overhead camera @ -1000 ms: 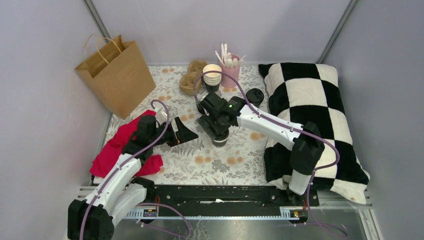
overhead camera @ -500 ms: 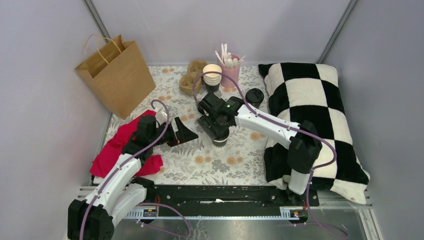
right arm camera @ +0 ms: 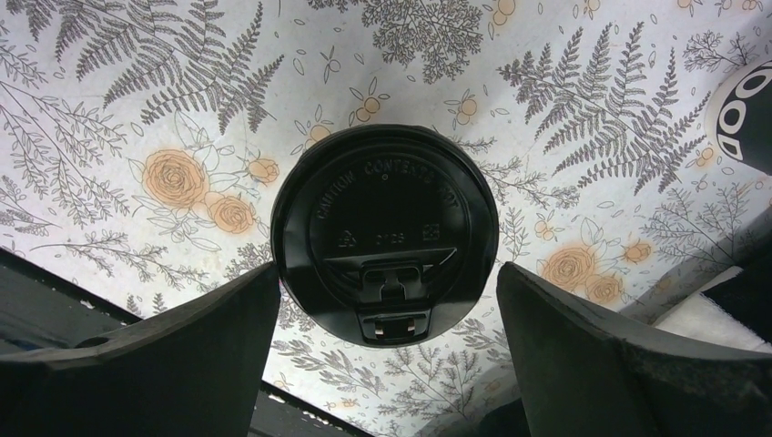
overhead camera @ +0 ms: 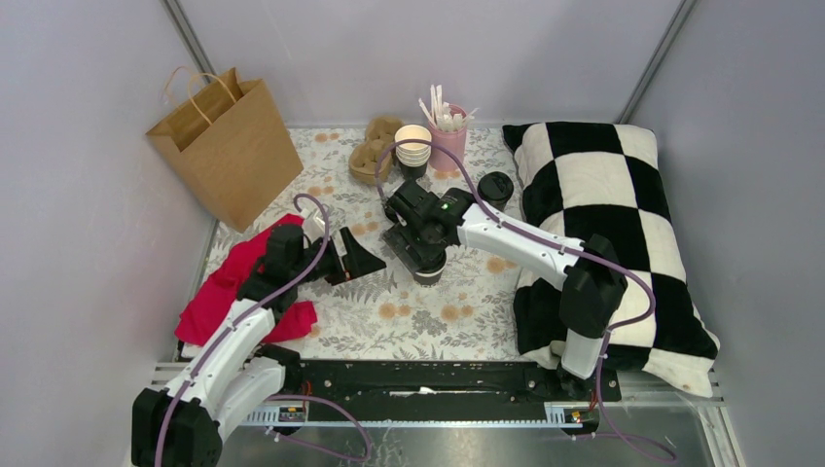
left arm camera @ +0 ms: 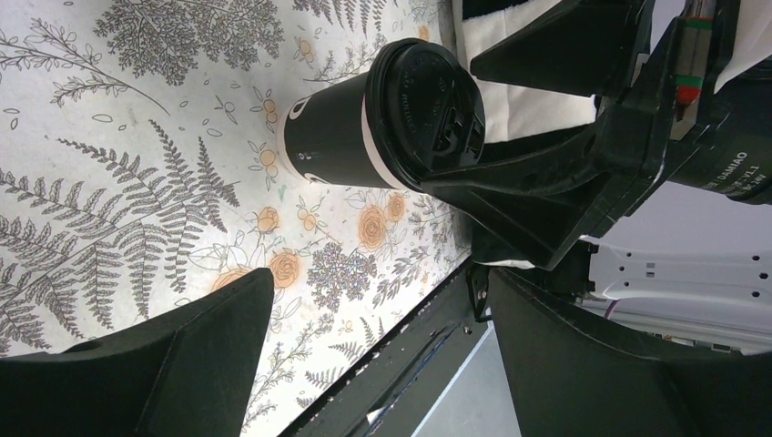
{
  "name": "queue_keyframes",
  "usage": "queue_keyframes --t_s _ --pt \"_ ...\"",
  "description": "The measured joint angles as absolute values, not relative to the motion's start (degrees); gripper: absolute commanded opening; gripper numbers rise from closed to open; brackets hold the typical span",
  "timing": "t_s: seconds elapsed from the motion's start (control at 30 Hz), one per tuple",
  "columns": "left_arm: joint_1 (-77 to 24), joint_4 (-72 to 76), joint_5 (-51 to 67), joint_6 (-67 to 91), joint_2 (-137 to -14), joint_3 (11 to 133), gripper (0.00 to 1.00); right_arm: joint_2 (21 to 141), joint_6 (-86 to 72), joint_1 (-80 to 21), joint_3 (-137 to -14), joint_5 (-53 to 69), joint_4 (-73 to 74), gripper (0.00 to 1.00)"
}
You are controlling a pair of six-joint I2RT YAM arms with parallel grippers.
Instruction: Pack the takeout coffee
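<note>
"The right gripper: are its jaws spread?"

"Yes, one at 9 and one at 3 o'clock of the lid, flanking it without clamping. It hangs straight over the takeout coffee, which stands upright on the floral cloth mid-table. I'd guess a top-down grab."

"And the left gripper?"

"Open and empty, aimed in from the coffee's 9 o'clock, probably to steady it. The paper bag stands at 10 o'clock, well apart."

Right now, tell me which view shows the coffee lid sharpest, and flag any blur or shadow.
Right wrist: lid sharp, embossed lettering readable, near fingers dark and soft. Left wrist: takeout coffee crisp, frame rotated sideways. Top external: even light, right pincer hides most of it.
</note>
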State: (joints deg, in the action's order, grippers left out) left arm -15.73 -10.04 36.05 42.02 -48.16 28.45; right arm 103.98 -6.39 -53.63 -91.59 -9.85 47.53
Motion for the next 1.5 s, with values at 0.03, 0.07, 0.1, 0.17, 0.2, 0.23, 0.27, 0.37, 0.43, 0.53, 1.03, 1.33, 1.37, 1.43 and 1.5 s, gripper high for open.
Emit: queue_keyframes --t_s 0.03,0.07,0.1,0.17,0.2,0.23,0.27,0.37,0.43,0.53,1.03,1.33,1.37,1.43,1.5 --pt "-15.73 -9.87 36.05 42.06 -48.27 28.45 0.93 103.88 -6.52 -53.63 -91.50 -9.82 47.51 0.98" --pt "-15.73 -9.54 36.05 42.06 -48.49 28.45 0.93 103.70 -6.68 -53.63 -91.29 -9.82 47.48 1.00" --pt "-15.73 -9.02 36.07 42.13 -48.90 28.45 0.93 103.28 -6.92 -53.63 -90.89 -9.80 47.53 1.00" --pt "-15.73 -8.03 36.12 42.54 -50.13 28.45 0.93 101.93 -7.51 -53.63 -89.97 -9.78 47.55 1.00" --pt "-15.73 -7.27 36.25 42.81 -51.18 28.45 0.93 101.14 -7.81 -53.63 -89.49 -9.80 47.53 1.00" --pt "-15.73 -6.35 36.42 43.18 -52.38 28.45 0.93 99.77 -8.32 -53.54 -88.62 -9.72 47.35 1.00" --pt "-15.79 -5.56 36.51 43.64 -53.63 28.45 0.92 98.08 -8.93 -53.28 -87.37 -9.21 47.00 1.00" --pt "-16.40 -2.81 36.69 45.10 -57.91 28.49 0.90 91.09 -11.94 -50.89 -81.10 -5.56 44.49 1.00" --pt "-17.37 -1.19 36.62 46.09 -61.23 29.04 0.85 85.80 -15.11 -47.18 -75.59 -1.87 41.21 1.00" --pt "-19.64 0.25 36.14 46.76 -66.74 31.53 0.82 78.30 -21.91 -39.75 -66.74 3.84 35.09 1.00" --pt "-26.70 5.74 30.04 45.89 -79.18 40.56 0.61 79.26 -46.11 -31.81 -56.42 21.91 16.32 0.87" --pt "-28.75 5.85 28.71 44.84 -80.31 40.82 0.56 79.72 -49.23 -31.81 -53.19 24.23 12.73 0.80" --pt "-28.88 5.85 28.51 44.80 -80.31 40.82 0.56 79.88 -49.63 -31.81 -52.82 24.71 12.19 0.79" --pt "-29.12 5.87 28.12 44.73 -80.31 40.82 0.55 80.03 -50.13 -31.81 -52.01 25.21 11.20 0.79" --pt "-29.43 5.85 27.81 44.58 -80.31 40.82 0.55 80.09 -50.70 -31.81 -51.03 25.69 10.55 0.77"
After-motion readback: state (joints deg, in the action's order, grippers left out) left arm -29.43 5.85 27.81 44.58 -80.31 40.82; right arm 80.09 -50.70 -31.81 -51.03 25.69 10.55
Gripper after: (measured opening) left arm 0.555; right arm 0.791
